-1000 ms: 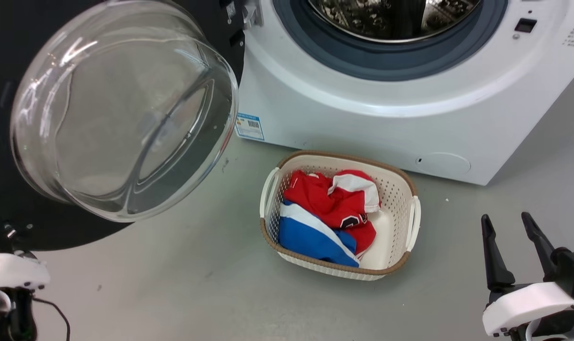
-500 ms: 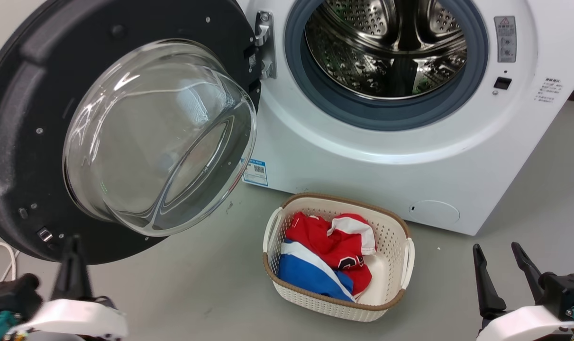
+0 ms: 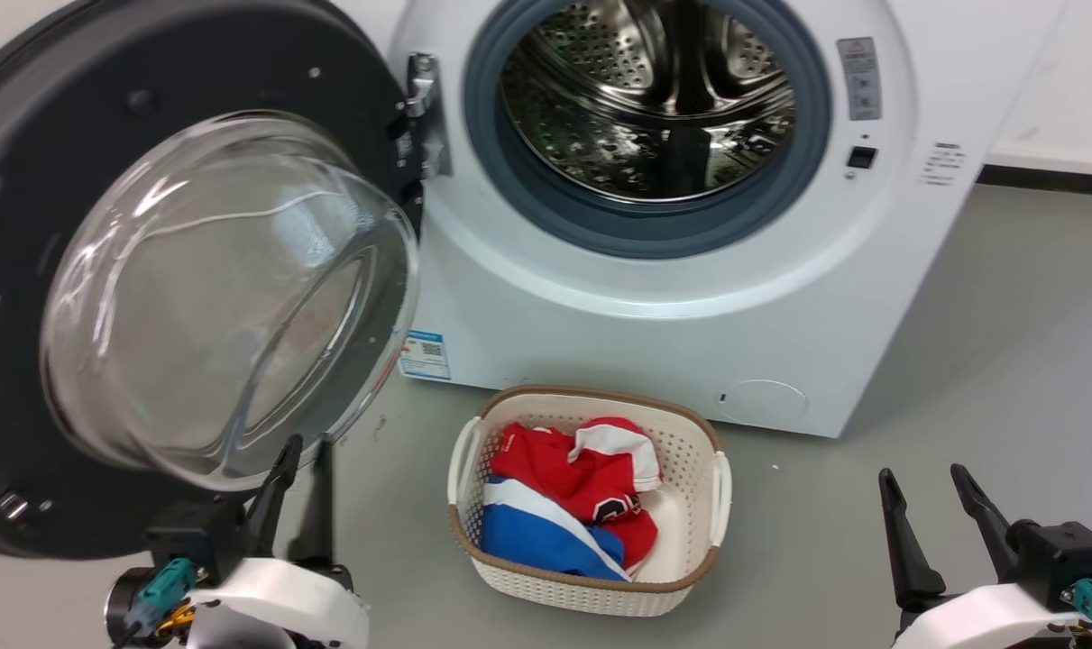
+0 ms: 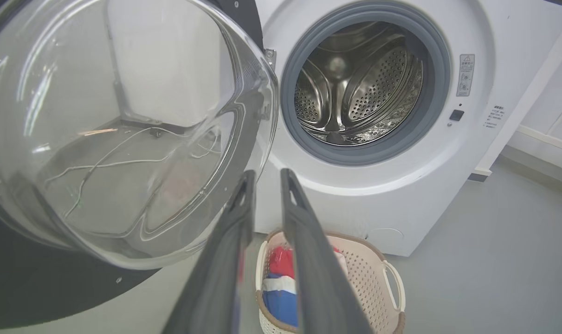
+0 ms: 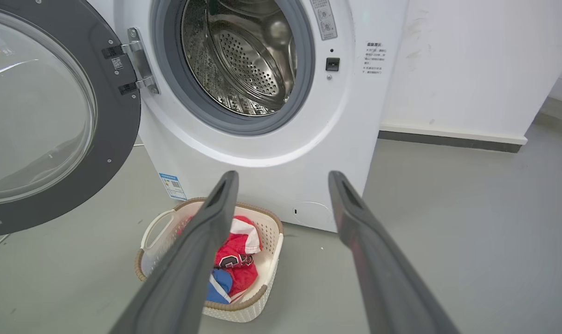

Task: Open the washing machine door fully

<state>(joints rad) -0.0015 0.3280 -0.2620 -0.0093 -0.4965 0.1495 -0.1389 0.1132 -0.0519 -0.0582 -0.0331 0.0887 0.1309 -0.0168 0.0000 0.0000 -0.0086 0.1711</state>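
The washing machine door (image 3: 194, 81) is a large black disc with a bulging clear glass bowl (image 3: 230, 297). It stands swung wide to the left on its metal hinge (image 3: 424, 117). The white washing machine (image 3: 645, 342) shows its grey-ringed steel drum (image 3: 645, 99) uncovered. My left gripper (image 3: 304, 446) sits just under the bowl's lower edge, narrowly open and holding nothing. In the left wrist view its tips (image 4: 267, 172) lie against the bowl's right rim (image 4: 262, 93); I cannot tell whether they touch. My right gripper (image 3: 920, 473) is open and empty at the lower right, far from the door (image 5: 118, 116).
A cream laundry basket (image 3: 582, 590) with red, white and blue clothes (image 3: 573, 478) stands on the grey floor just in front of the machine, between my grippers. A white wall with a dark skirting (image 5: 448, 139) runs to the right of the machine.
The head camera has tilted up, bringing more of the drum and door into view. My left gripper has come in from the lower left edge to under the glass bowl. The right gripper has kept its place.
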